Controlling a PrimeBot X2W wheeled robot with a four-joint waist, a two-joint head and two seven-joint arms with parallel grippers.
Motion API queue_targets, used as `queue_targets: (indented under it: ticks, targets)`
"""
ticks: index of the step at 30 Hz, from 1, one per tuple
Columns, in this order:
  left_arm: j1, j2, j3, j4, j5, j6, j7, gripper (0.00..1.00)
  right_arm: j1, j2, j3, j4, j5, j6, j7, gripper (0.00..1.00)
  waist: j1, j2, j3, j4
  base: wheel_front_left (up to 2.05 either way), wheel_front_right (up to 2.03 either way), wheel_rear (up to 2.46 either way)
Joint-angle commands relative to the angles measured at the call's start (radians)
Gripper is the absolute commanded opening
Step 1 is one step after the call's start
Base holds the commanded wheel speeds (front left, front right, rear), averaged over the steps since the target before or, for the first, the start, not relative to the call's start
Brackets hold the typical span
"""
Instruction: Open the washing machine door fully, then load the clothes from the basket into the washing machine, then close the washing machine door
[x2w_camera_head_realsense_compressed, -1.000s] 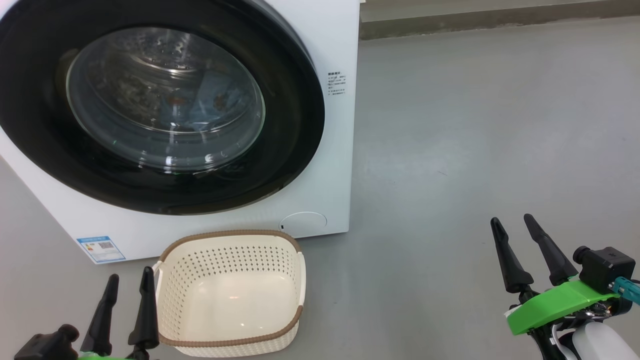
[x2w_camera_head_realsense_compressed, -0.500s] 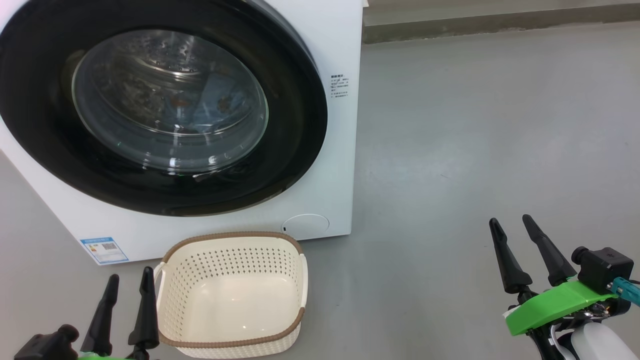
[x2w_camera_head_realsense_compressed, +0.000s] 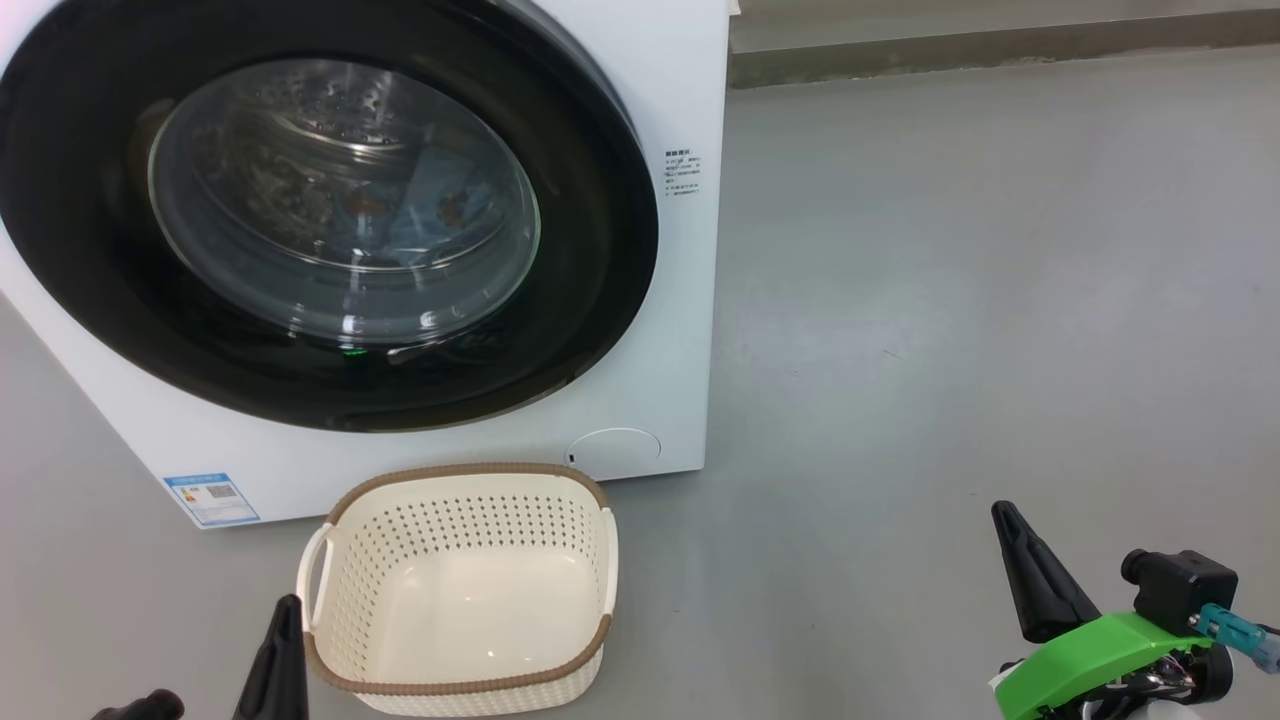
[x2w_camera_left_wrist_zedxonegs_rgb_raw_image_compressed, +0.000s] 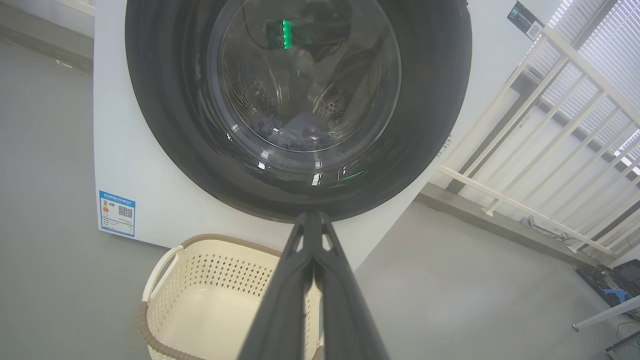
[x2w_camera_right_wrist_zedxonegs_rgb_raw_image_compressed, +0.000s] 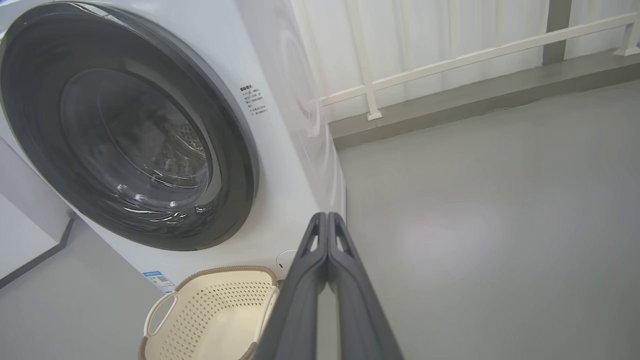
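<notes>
The white washing machine stands at the upper left with its black-rimmed door closed flat against it. Through the glass window, light blue clothes with orange-brown prints lie in the steel drum. The cream basket sits on the floor before the machine, with nothing in it. My left gripper is low, just left of the basket, shut and holding nothing. Low at the right, well clear of the machine, my right gripper is shut on nothing too.
Grey floor stretches to the right of the machine. A low kerb runs along the back, with a white railing above it. A blue label sticker marks the machine's lower left corner.
Both grippers have shut, each pair of fingers coming together into one point, and both have dropped lower in the head view. The door, basket and clothes stay put.
</notes>
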Motion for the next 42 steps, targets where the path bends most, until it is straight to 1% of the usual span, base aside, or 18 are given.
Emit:
queue_targets:
  ticks: [1, 5, 42]
  targets:
    - [-0.029, 0.009, 0.016, -0.023, -0.017, 0.0, 0.007, 0.0, -0.032, -0.012, -0.015, -0.029, 0.026, 0.0, 0.007, 0.0, 0.0006, 0.0, 0.001, 0.0, 0.0, 0.0, 0.0]
    - [-0.032, 0.004, 0.023, -0.023, -0.048, 0.0, 0.018, 0.0, -0.033, -0.007, -0.025, -0.032, 0.06, 0.0, 0.019, 0.0, -0.0002, 0.0, 0.003, 0.002, 0.0, 0.0, 0.0]
    - [-0.06, -0.034, 0.087, -0.029, -0.324, -0.003, 0.122, 0.0, -0.029, 0.042, -0.114, -0.066, 0.372, -0.001, 0.125, 0.0, -0.0002, 0.0, 0.012, 0.018, 0.0, 0.0, 0.0]
